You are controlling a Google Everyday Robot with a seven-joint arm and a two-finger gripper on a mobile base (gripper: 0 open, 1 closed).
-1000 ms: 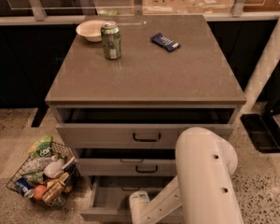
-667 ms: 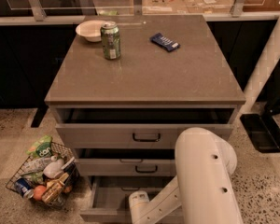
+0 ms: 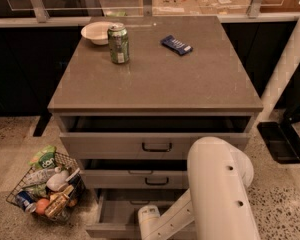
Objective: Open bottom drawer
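**Gripper low at the pulled-out bottom drawer, grip unclear**

The gripper [image 3: 151, 223] sits at the very bottom edge of the camera view, at the end of the thick white arm [image 3: 219, 194] that reaches down and to the left from the lower right. It is over the front part of the bottom drawer [image 3: 124, 208], and the frame cuts it off. Whether it is spread or clamped on anything cannot be told.

The bottom drawer is the lowest of three in the grey-beige cabinet and stands pulled out further than the other two. Its plain grey inside shows, and its front lies along the lower edge of the view. Its handle is not visible.

Above it, the middle drawer [image 3: 121, 179] is out a little, with its black bar handle [image 3: 156, 181] at the centre. The top drawer [image 3: 105, 145] is also slightly out, leaving a dark gap under the cabinet top [image 3: 155, 84]. Its handle [image 3: 156, 147] is just left of the arm.

On the cabinet top a green can [image 3: 118, 44] stands upright near the back left, just beside a white bowl [image 3: 96, 32]. A dark blue packet [image 3: 176, 45] lies flat, apart from them to the right.

On the speckled floor [image 3: 285, 204] left of the cabinet a wire basket [image 3: 11, 199] holds mixed groceries.
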